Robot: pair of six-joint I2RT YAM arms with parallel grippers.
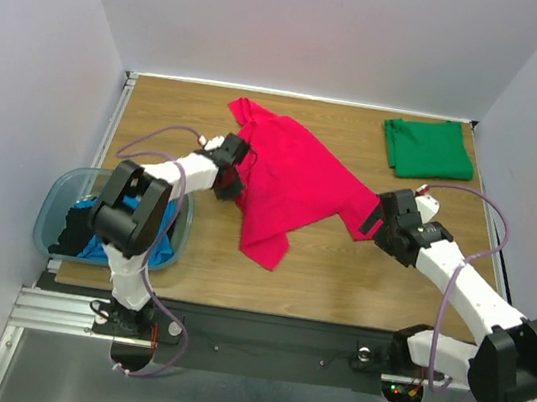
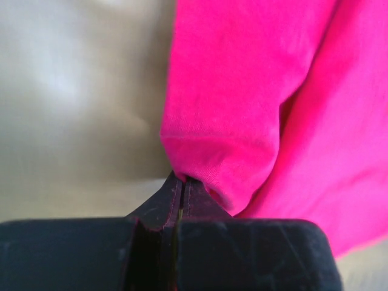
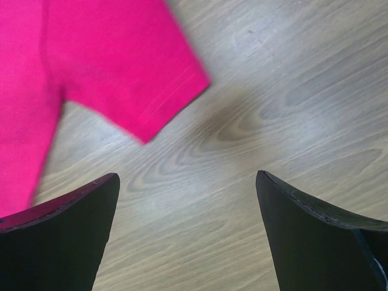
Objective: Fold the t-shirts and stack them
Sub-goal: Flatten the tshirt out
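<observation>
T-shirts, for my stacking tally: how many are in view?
4: crimson-pink t-shirt spread mid-table; green t-shirt folded at the far right corner; blue and black t-shirts in the tub, where more may hide.

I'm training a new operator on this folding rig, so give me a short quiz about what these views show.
1. True or false: the right gripper is shut.
2. Where does the folded green t-shirt lie? A) at the near left corner B) at the far right corner of the table C) under the right gripper
3. Fill in: the left gripper is shut on the edge of the ___ t-shirt.
Key: 1 false, it is open over bare wood. 2 B. 3 crimson-pink, meaning the crimson-pink t-shirt spread mid-table.
</observation>
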